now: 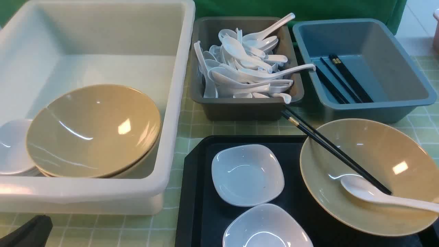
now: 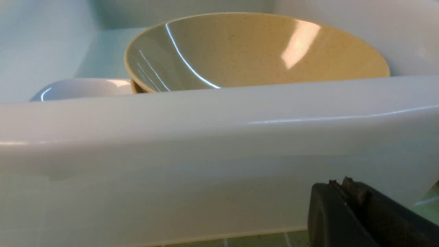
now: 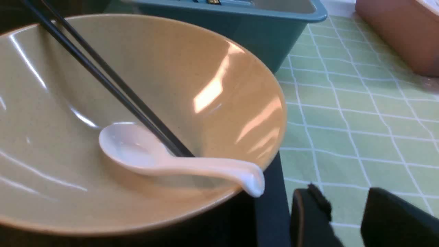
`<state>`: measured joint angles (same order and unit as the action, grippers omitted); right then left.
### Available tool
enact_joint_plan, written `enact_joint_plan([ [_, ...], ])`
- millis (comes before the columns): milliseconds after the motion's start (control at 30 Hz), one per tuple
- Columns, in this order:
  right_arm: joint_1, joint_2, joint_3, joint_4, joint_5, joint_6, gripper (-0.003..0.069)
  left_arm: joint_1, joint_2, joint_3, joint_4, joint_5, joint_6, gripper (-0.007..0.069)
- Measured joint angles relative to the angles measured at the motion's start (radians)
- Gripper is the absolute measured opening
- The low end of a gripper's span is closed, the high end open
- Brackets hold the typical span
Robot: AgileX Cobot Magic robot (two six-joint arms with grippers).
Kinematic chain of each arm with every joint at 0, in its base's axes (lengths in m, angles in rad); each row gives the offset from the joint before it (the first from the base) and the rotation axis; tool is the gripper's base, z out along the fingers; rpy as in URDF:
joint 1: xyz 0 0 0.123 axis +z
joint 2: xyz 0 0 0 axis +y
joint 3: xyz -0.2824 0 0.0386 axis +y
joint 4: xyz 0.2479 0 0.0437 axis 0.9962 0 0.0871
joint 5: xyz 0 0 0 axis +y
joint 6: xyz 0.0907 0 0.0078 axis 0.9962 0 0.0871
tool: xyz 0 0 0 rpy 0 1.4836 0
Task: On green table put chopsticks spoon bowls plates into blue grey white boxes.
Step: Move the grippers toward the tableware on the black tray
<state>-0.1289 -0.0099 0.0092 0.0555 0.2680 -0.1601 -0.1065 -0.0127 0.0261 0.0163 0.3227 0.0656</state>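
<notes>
The white box (image 1: 178, 113) is filling the upper left of the front view, sitting on the green worktop (image 1: 199, 128). Inside it, stacked bowls (image 1: 92, 130) are lying tilted at the lower left. White plates (image 1: 12, 147) are lying just beside them at the frame's left edge.

The grey box (image 1: 240, 109) is standing at top centre, holding a heap of spoons (image 1: 243, 68). The blue box (image 1: 377, 108) is sitting at upper right with black chopsticks (image 1: 343, 80) lying in it.

A black tray (image 1: 197, 192) is taking up the lower centre and right. A plate (image 1: 247, 175) is resting on it at lower centre. Another plate (image 1: 265, 228) is sitting just below that one, cut off by the bottom edge.

At lower right a single bowl (image 1: 370, 154) is sitting on the tray. A spoon (image 1: 377, 197) is lying in it, its handle overhanging the rim toward the right edge. A loose pair of chopsticks (image 1: 329, 147) is leaning across this bowl. Their tips are touching the spoon and their gold-banded ends are poking past the rim toward the grey box.

The left pincer (image 2: 343, 185) is hanging low just outside the white box's near wall, its fingers pressed together and gripping nothing. The right pincer (image 3: 343, 202) is hovering over the worktop just beside the tray's edge, near the spoon's handle end. Its fingers are standing apart with cloth showing between them, and it is empty.
</notes>
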Motion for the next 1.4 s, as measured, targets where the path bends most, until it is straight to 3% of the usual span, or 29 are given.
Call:
enact_joint_plan([
  [767, 0.000, 0.000, 0.000, 0.000, 0.000, 0.000, 0.0236, 0.000, 0.000, 0.000, 0.000, -0.006, 0.000, -0.0002],
  [1033, 0.000, 0.000, 0.000, 0.000, 0.000, -0.003, 0.0236, 0.000, 0.000, 0.001, 0.000, -0.112, 0.000, -0.0002],
  [1167, 0.000, 0.000, 0.011, 0.002, -0.084, -0.005, 0.0236, 0.000, 0.000, 0.001, -0.004, -0.188, -0.009, -0.0002],
  [1333, 0.000, 0.000, 0.018, 0.003, -0.241, 0.100, 0.0236, 0.000, 0.000, 0.001, -0.051, -0.287, -0.087, -0.0002],
  [1367, 0.000, 0.000, 0.018, 0.003, -0.286, 0.160, 0.0236, 0.000, 0.000, 0.001, -0.068, -0.312, -0.112, -0.0002],
  [1400, 0.000, 0.000, 0.019, 0.003, -0.372, 0.334, 0.0236, 0.000, 0.000, 0.001, -0.124, -0.397, -0.195, -0.0002],
])
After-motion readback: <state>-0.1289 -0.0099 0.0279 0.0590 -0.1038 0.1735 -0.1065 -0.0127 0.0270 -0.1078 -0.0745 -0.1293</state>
